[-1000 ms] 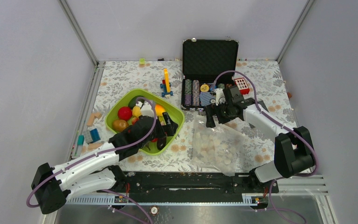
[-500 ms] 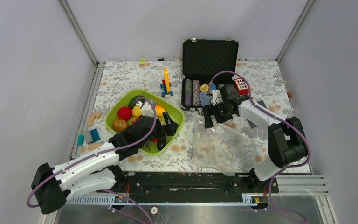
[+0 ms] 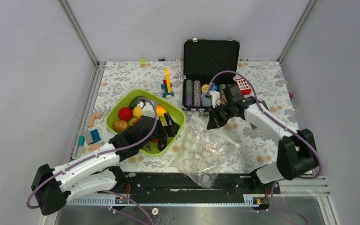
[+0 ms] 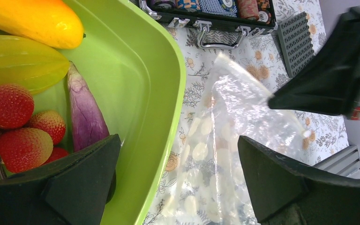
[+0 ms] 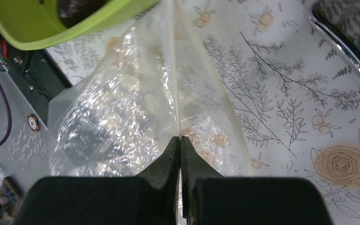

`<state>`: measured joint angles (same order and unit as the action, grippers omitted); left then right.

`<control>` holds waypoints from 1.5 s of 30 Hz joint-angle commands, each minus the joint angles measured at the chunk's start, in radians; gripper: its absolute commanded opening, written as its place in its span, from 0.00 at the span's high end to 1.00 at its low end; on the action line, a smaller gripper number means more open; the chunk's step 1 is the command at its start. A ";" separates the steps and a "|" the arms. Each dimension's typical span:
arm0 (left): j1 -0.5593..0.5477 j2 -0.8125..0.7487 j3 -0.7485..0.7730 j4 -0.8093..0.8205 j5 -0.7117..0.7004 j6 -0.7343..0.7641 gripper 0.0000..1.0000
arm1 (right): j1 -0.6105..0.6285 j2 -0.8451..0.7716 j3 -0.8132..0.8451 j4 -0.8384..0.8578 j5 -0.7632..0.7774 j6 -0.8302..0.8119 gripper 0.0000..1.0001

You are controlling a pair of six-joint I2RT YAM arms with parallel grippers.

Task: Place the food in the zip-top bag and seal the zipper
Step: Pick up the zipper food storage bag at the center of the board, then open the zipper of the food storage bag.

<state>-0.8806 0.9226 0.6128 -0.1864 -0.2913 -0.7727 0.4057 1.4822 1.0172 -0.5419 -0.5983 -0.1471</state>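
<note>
The zip-top bag is clear with cream dots; its near end hangs over the black rail. My right gripper is shut on the bag's far edge, and the right wrist view shows a thin fold of bag pinched between the fingertips of that gripper. The food lies in the lime-green tray: a yellow fruit, a purple vegetable and red berries. My left gripper stands open over the tray's right rim, one finger inside the tray, the other above the bag.
An open black case with rows of poker chips stands at the back. A yellow and blue toy is left of it, a red and white toy to the right. Loose blocks lie left of the tray.
My right gripper has shut on the bag's far edge and lifted it. The bag has swung left and toward the near edge. The left arm has not moved.
</note>
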 commanded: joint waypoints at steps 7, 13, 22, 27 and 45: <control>-0.001 -0.055 0.234 -0.185 -0.009 0.067 0.01 | 0.234 -0.364 0.046 -0.062 0.068 -0.278 1.00; -0.001 -0.089 0.363 -0.324 0.081 0.098 0.01 | 0.298 -0.428 0.075 -0.214 -0.076 -0.678 1.00; -0.001 0.024 0.485 -0.311 0.403 0.192 0.01 | 0.473 -0.241 0.428 -0.601 0.054 -1.044 1.00; 0.000 0.109 0.504 -0.295 0.591 0.245 0.01 | 0.504 -0.219 0.510 -0.696 0.060 -1.189 1.00; 0.000 0.233 0.539 -0.213 0.631 0.316 0.01 | 0.543 -0.125 0.537 -0.705 0.091 -1.175 1.00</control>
<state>-0.8806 1.1404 1.0870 -0.4545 0.3290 -0.5098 0.9340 1.3594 1.5101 -1.2224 -0.5121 -1.3048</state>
